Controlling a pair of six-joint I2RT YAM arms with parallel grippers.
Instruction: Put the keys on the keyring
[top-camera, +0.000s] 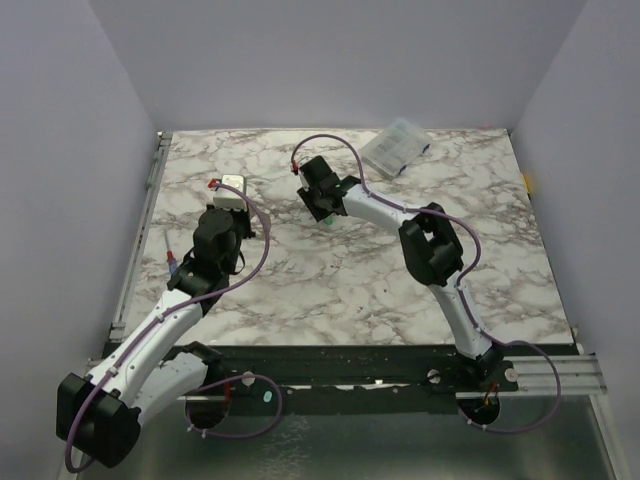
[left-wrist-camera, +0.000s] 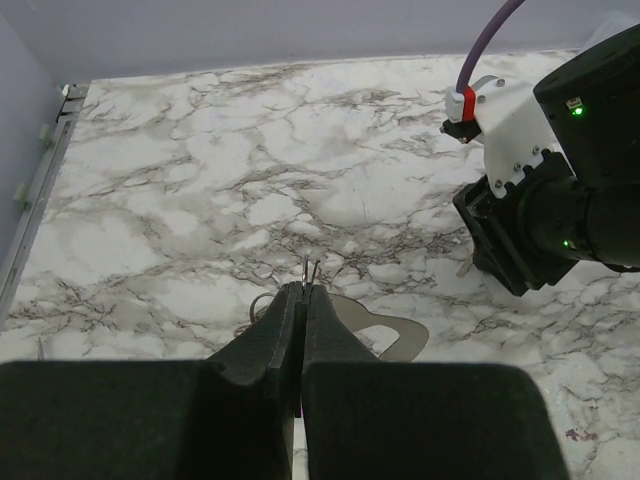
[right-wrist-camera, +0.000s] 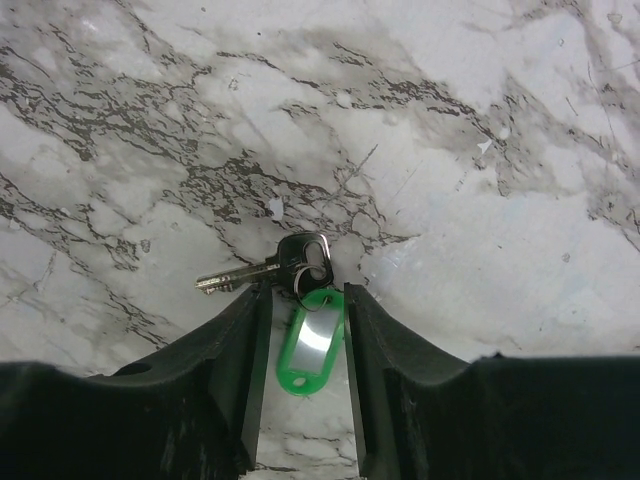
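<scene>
My left gripper (left-wrist-camera: 303, 288) is shut on the keyring (left-wrist-camera: 310, 268), a thin silvery wire. Two wire ends stick out past the fingertips, and a bit of loop shows left of the fingers. In the top view this gripper (top-camera: 236, 205) is at the left middle of the table. My right gripper (right-wrist-camera: 305, 295) is open, one jaw on each side of the bright green tag (right-wrist-camera: 312, 345) lying on the table. A small split ring joins the tag to a silvery key (right-wrist-camera: 245, 272) with a dark head. In the top view the right gripper (top-camera: 325, 208) is near the centre. No blue key is in view.
A clear plastic compartment box (top-camera: 395, 147) lies at the back right of the marble table (top-camera: 330, 280). The right gripper's black body (left-wrist-camera: 540, 220) is just to the right of my left gripper. A metal rail (top-camera: 140, 230) runs along the table's left edge.
</scene>
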